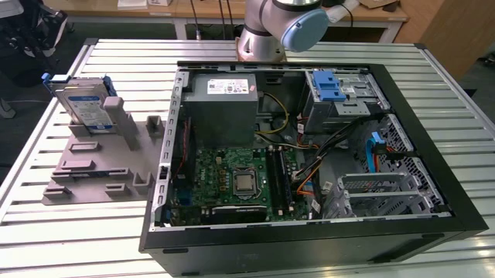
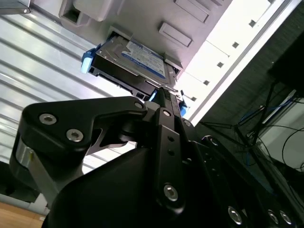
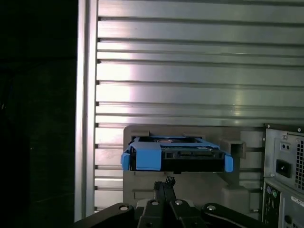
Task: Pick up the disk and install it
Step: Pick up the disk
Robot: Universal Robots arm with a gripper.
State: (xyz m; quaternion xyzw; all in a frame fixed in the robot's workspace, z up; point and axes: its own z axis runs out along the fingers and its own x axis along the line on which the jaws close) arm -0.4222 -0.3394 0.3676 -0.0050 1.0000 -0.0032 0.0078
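Observation:
The disk (image 1: 81, 104) leans nearly upright in a grey holder (image 1: 101, 168) on the slatted table, at the exterior view's left. It is a silver drive with a white-and-blue label and a blue carrier frame. Both wrist views show the disk (image 2: 137, 59) (image 3: 175, 154) some way beyond my gripper (image 2: 164, 91) (image 3: 165, 183). The black fingers meet at their tips, hold nothing and stay well apart from the disk. The arm's base and grey-blue joint (image 1: 279, 23) rise at the far edge of the table.
An open black computer case (image 1: 309, 243) lies on the table to the exterior view's right of the holder. Inside are a grey power supply (image 1: 224, 101), a green motherboard (image 1: 240, 179) and a silver drive cage with a blue latch (image 1: 337, 90).

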